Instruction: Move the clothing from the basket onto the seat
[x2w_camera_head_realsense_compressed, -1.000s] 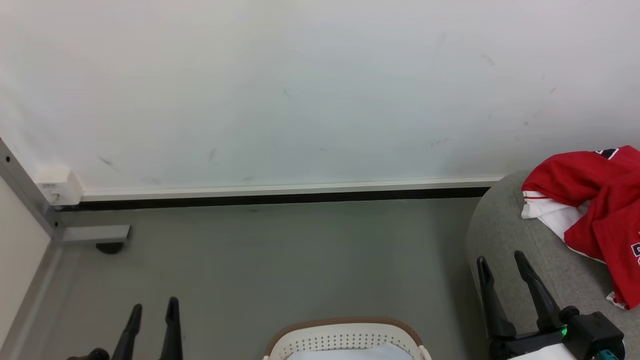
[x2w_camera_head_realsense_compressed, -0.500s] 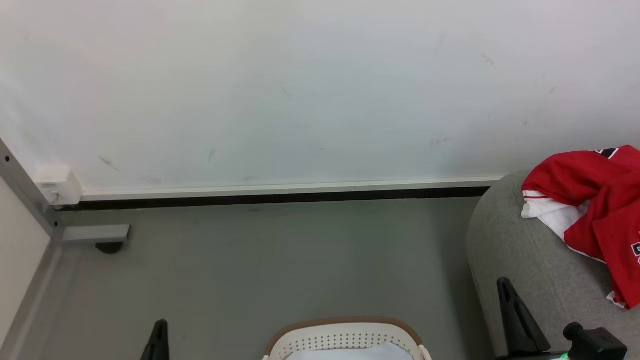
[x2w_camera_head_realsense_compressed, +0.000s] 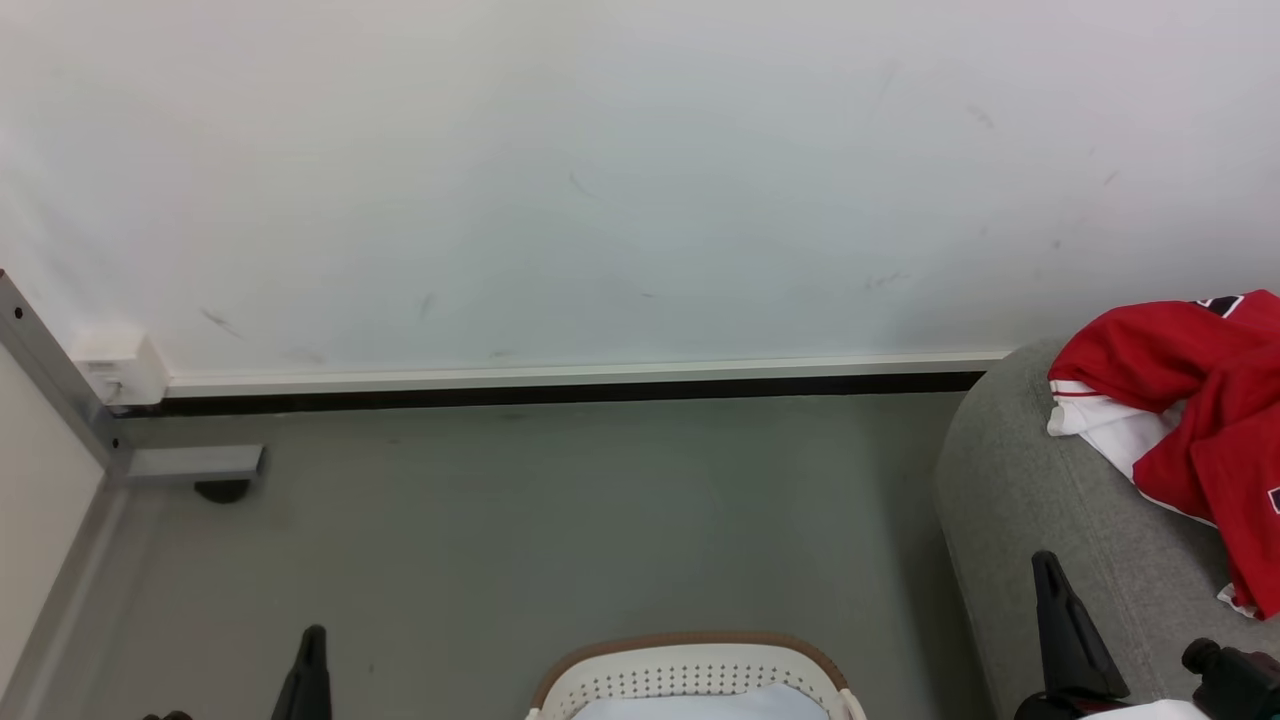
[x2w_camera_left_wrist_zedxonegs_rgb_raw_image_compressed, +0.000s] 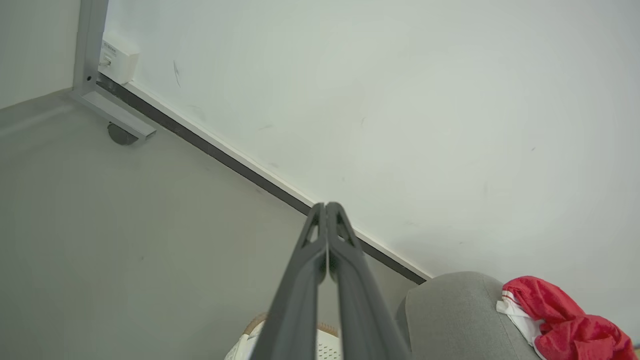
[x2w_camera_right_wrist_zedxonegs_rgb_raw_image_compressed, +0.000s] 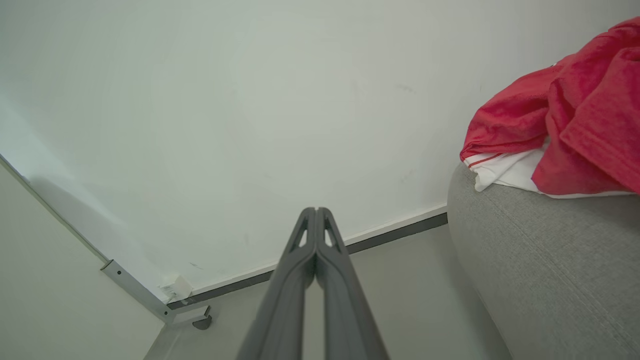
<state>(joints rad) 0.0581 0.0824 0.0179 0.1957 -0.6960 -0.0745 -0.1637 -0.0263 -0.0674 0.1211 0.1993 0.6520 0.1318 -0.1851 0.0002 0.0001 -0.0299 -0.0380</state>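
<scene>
Head view: the clothing (x2w_camera_head_realsense_compressed: 1185, 390), soft bright-red fabric with white trim, lies heaped on the seat (x2w_camera_head_realsense_compressed: 1040, 500), a large light-grey woven upholstered piece with a bulky rounded edge, at the right. The basket (x2w_camera_head_realsense_compressed: 690, 648), rounded white perforated plastic with a brown rim band, sits on the grey floor (x2w_camera_head_realsense_compressed: 550, 520) at the bottom centre, well apart from the garment. Something pale (x2w_camera_head_realsense_compressed: 700, 706) shows inside it, and no red is visible in the part the frame catches. The left gripper (x2w_camera_head_realsense_compressed: 310, 672) shows as a single dark tip at lower left, and the right gripper (x2w_camera_head_realsense_compressed: 1068, 625) as another just beside the seat's flank. My judgement is that the transfer is largely made and the step in hand is drawing back and checking the basket. To do that well, the head should tip down until the whole basket interior shows before any new reach.

Left wrist view: the left gripper (x2w_camera_left_wrist_zedxonegs_rgb_raw_image_compressed: 326, 207) has its two long dark fingers pressed together, clenched on nothing, and points toward the white wall (x2w_camera_left_wrist_zedxonegs_rgb_raw_image_compressed: 400, 100). It would need to spread before going into the basket below it.

Right wrist view: the right gripper (x2w_camera_right_wrist_zedxonegs_rgb_raw_image_compressed: 316, 210) is likewise clenched and empty, with the seat close on its right and the clothing (x2w_camera_right_wrist_zedxonegs_rgb_raw_image_compressed: 575, 115) resting on top near the rounded edge. The fabric could slide off that curve, so the arm should swing clear of the seat's side without brushing the overhanging white hem.
</scene>
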